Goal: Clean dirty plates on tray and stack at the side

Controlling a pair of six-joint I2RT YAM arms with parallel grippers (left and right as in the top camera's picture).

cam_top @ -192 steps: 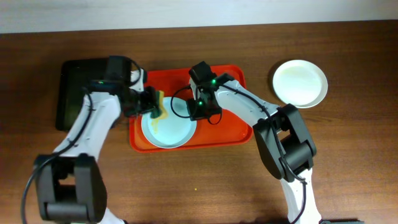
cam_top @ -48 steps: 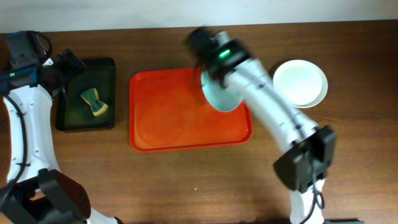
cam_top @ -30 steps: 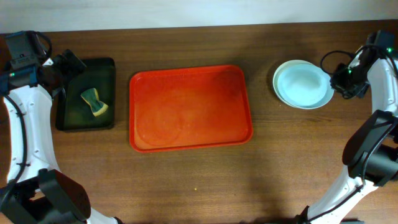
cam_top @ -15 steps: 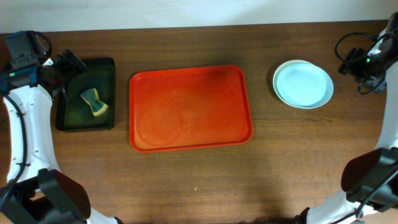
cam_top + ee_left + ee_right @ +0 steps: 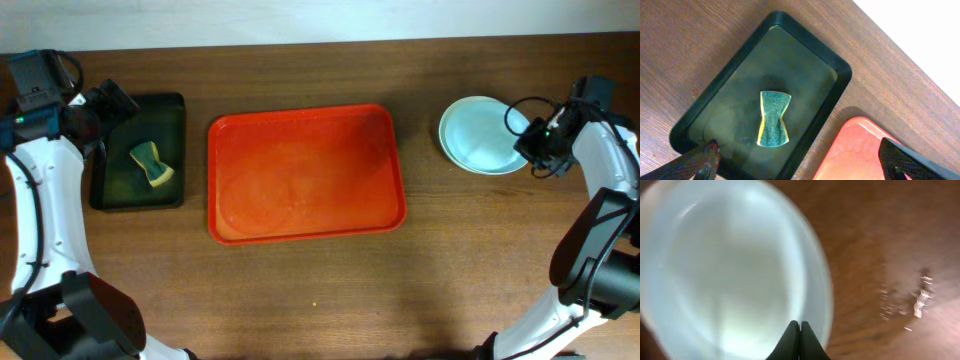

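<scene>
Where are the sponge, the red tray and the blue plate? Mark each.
sponge [image 5: 773, 119], left wrist view, middle of its green face.
red tray [image 5: 300, 175], overhead view, bare floor.
blue plate [image 5: 483, 135], overhead view, centre of its well.

Plates [image 5: 484, 135] stacked right of red tray [image 5: 305, 172]

Rested flat in a dark rectangular tub [image 5: 790, 65] on the wooden table [image 5: 320, 300] — green-and-yellow sponge [image 5: 773, 119], pinched at the waist.
</scene>
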